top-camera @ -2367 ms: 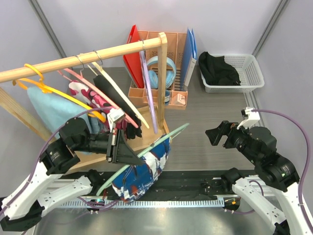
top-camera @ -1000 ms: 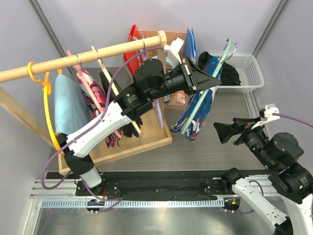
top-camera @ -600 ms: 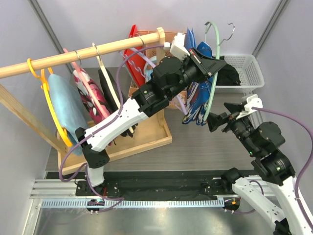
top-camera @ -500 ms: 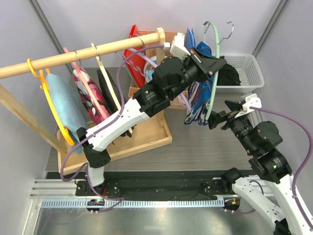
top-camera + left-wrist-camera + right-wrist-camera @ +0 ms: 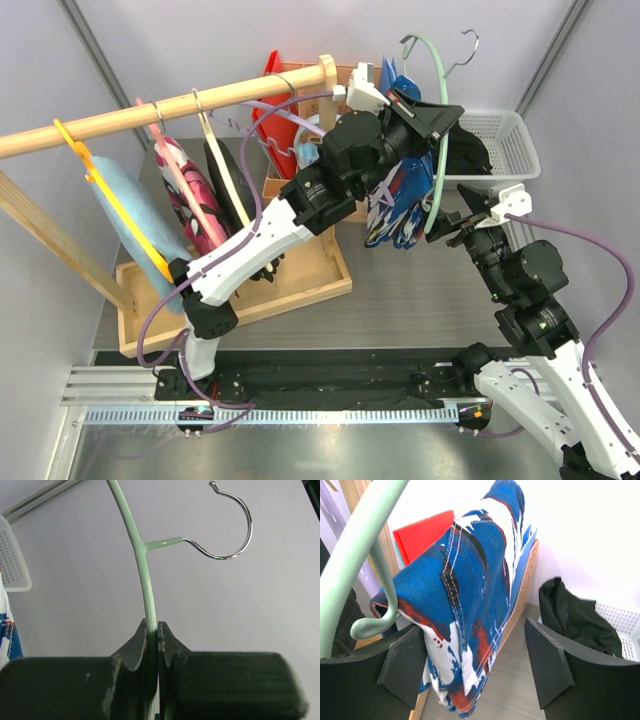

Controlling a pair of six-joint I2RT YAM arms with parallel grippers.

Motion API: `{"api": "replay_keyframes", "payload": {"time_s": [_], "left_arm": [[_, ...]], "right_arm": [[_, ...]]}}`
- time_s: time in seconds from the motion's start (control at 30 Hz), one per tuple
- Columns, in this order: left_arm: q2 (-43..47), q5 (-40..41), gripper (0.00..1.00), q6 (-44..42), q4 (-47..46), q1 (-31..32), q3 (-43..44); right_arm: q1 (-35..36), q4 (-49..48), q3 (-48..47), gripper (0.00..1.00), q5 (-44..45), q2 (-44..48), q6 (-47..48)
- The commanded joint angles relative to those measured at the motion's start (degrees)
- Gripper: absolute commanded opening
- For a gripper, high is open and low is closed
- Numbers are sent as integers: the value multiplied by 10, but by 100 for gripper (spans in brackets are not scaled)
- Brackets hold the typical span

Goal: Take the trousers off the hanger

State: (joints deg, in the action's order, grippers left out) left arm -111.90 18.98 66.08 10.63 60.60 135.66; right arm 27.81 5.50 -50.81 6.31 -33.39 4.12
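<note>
The grey bench (image 5: 400, 300) is sitting between pale walls. Your left claw (image 5: 152, 632) is pinching the green hanger (image 5: 146, 580) tight and holding it high over the bench. The blue trousers (image 5: 470, 590) are hanging folded over the hanger. Your right claw (image 5: 472, 645) is standing spread, with the low end of the cloth just ahead of its fingers. Bare bench is lying below. The white basket (image 5: 520, 150) holding the black trousers (image 5: 450, 145) is sitting just behind.
</note>
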Motion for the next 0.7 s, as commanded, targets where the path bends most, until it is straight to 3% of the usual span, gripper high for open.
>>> {"api": "replay_keyframes", "payload": {"time_s": [0.0,0.27,0.53,0.67], "left_arm": [[26,35,0,49,-103,-28,48],[39,25,1,48,-95,-28,42],[56,13,1,32,-67,-36,40],[53,2,1,47,-63,-38,43]], "right_arm": [[2,-93,16,78,22,-11,22],[2,-160,31,68,75,-28,38],[2,-95,26,68,109,5,68],[2,-73,25,69,51,9,67]]}}
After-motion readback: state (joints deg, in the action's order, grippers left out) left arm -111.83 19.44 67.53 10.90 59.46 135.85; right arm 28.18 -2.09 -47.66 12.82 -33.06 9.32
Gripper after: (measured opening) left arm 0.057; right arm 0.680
